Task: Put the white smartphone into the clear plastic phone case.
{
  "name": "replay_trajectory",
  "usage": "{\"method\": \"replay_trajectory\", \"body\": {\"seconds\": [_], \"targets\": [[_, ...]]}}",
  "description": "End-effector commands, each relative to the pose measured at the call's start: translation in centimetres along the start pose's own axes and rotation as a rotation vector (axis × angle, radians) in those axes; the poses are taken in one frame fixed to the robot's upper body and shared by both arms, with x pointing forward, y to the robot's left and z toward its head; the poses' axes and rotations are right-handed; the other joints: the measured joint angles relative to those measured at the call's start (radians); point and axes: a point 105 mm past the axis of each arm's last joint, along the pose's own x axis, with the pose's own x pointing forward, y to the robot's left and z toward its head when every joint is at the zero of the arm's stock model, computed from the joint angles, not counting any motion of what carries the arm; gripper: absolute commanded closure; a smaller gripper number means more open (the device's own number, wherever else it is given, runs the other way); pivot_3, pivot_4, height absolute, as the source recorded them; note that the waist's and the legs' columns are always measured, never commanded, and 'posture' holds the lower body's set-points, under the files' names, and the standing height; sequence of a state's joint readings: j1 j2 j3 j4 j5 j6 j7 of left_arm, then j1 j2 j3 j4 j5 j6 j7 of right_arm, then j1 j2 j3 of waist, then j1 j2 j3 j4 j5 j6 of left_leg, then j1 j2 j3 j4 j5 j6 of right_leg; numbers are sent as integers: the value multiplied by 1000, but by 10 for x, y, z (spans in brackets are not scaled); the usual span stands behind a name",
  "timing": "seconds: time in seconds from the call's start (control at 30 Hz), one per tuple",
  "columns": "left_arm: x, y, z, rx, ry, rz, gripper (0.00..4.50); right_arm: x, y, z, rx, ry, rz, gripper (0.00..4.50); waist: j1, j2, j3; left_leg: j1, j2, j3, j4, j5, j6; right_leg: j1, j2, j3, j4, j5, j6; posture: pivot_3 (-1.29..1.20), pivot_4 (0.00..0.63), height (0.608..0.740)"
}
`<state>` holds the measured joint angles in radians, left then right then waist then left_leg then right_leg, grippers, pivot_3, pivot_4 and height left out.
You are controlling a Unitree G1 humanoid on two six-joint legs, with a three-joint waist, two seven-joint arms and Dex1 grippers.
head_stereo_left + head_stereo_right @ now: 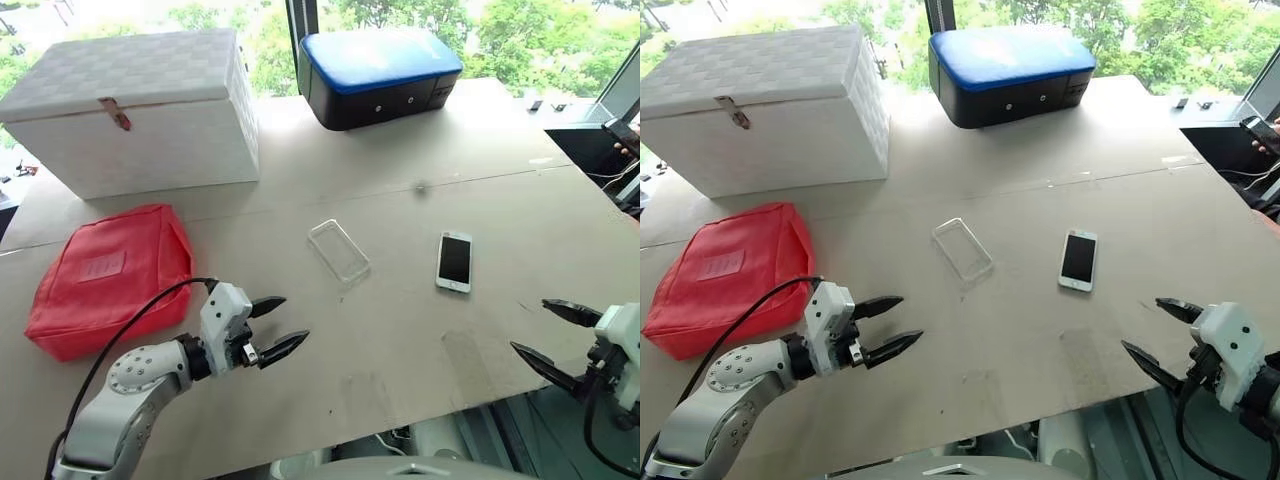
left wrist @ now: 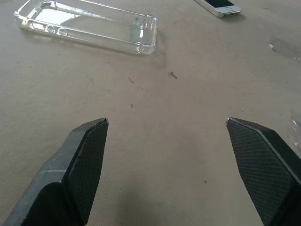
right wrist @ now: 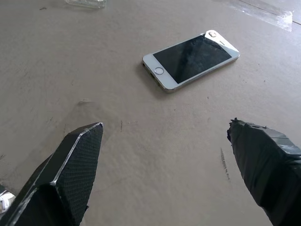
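The white smartphone (image 1: 454, 261) lies screen-up on the tan table, right of centre; it also appears ahead of my right fingers (image 3: 190, 59). The clear plastic phone case (image 1: 339, 250) lies empty a little to its left, open side up, and shows in the left wrist view (image 2: 89, 24). My left gripper (image 1: 277, 326) hovers open near the table's front, below and left of the case. My right gripper (image 1: 543, 331) is open at the front right edge, below and right of the phone. Neither holds anything.
A red pouch (image 1: 108, 276) lies at the left. A white woven box (image 1: 140, 108) stands at the back left and a blue-topped black case (image 1: 378, 74) at the back centre. The table's front edge (image 1: 420, 415) runs just below both grippers.
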<state>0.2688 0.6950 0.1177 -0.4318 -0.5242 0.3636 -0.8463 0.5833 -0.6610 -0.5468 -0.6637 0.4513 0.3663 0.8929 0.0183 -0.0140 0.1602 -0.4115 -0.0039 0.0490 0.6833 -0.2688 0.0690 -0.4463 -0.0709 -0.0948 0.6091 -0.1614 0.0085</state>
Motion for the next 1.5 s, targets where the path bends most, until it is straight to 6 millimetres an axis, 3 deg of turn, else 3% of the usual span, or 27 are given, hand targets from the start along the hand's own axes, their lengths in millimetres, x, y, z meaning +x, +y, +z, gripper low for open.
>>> {"method": "replay_trajectory", "body": {"seconds": [0.03,0.2,0.3,0.5,0.6,0.77,0.9,1.0,1.27,1.5], "targets": [[4,3,21,72,-51,-13,426,0,-3,7,-28,-39,-25,0,1,0,0,0,0,0,0,0,0,0,0,0,0,0,0,0,150,740],[30,18,52,167,-98,-65,426,8,15,32,-39,-171,33,0,25,2,-1,-1,-1,-1,1,0,0,0,1,-2,0,0,0,0,150,740],[42,25,59,214,-39,-111,426,9,26,44,-45,-206,81,0,23,2,-2,0,-1,0,1,2,3,1,1,0,1,0,0,0,150,740],[76,32,79,394,22,-402,426,6,49,60,-49,-225,149,0,28,1,-2,-1,-2,0,1,3,5,1,8,0,1,0,0,0,150,740],[89,41,73,486,96,-530,426,1,55,66,-58,-226,136,0,25,0,-3,-1,-2,1,2,3,5,1,8,2,0,0,0,0,150,740],[99,57,44,621,296,-712,426,-5,60,69,-72,-225,104,0,22,-2,-3,-2,-3,2,3,2,7,1,8,3,0,0,0,0,150,740],[114,61,38,656,339,-746,426,-6,63,68,-66,-238,85,0,27,-5,-4,-2,-3,3,4,1,10,1,7,3,0,0,0,0,150,740],[122,60,38,667,335,-743,1082,-4,66,67,-61,-242,75,0,26,-7,-6,-2,-3,3,5,0,11,1,5,3,0,0,1,0,150,740],[118,53,35,498,274,-697,4406,4,68,63,-20,-233,49,0,20,-8,-8,-1,-2,2,6,0,11,2,1,2,1,1,2,0,150,740],[106,8,47,196,243,-527,4406,17,57,58,33,-187,-23,0,20,-7,-8,-2,-1,2,6,0,11,1,1,4,1,0,1,0,150,740]]}}
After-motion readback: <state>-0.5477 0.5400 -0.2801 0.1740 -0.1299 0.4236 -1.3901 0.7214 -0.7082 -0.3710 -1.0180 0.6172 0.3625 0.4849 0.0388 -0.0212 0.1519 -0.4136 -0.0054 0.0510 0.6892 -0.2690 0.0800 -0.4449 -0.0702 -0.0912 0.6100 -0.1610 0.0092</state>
